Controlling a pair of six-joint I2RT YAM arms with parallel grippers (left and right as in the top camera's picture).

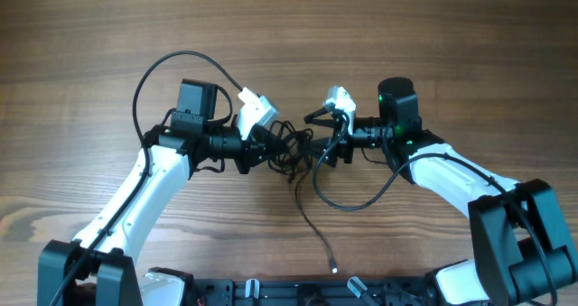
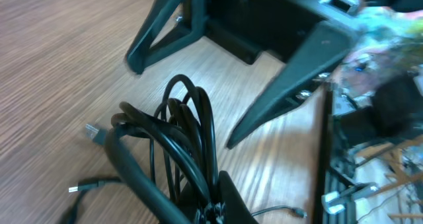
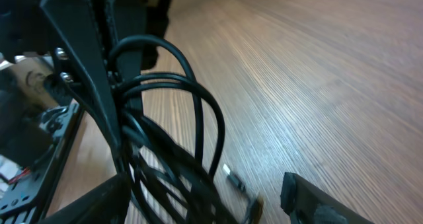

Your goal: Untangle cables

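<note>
Two white robot arms are meeting over the middle of a brown wood-grain bench (image 1: 90, 53). Between them is sitting a knotted bundle of thin black flexible cables (image 1: 291, 151).

The left claw (image 1: 271, 151) is reaching in from one side. In the left wrist view, its dark fingers are pressing together at the bottom edge of the frame. The cables (image 2: 192, 125) are rising out of that grip in several tall loops, so the left claw (image 2: 221, 197) appears to be clamping the bundle.

The right claw (image 1: 318, 139) is facing it from the opposite side with its two dark fingers spreading wide apart and gripping nothing. The looped cables (image 3: 172, 118) are standing in the gap between those fingers, just in front of the right claw (image 3: 201, 191). It is unclear whether they are touching either finger.

One loose black strand (image 1: 316, 229) is trailing away from the bundle, below both claws and towards the arms' bases. It is ending in a tiny pale plug tip (image 1: 335, 270) lying on the bench.

Beside the left claw's loops, a small pale plug (image 2: 92, 131) is hanging above the wood. A small metallic plug (image 3: 232, 178) is hanging above the bench between the right claw's open fingers.
</note>
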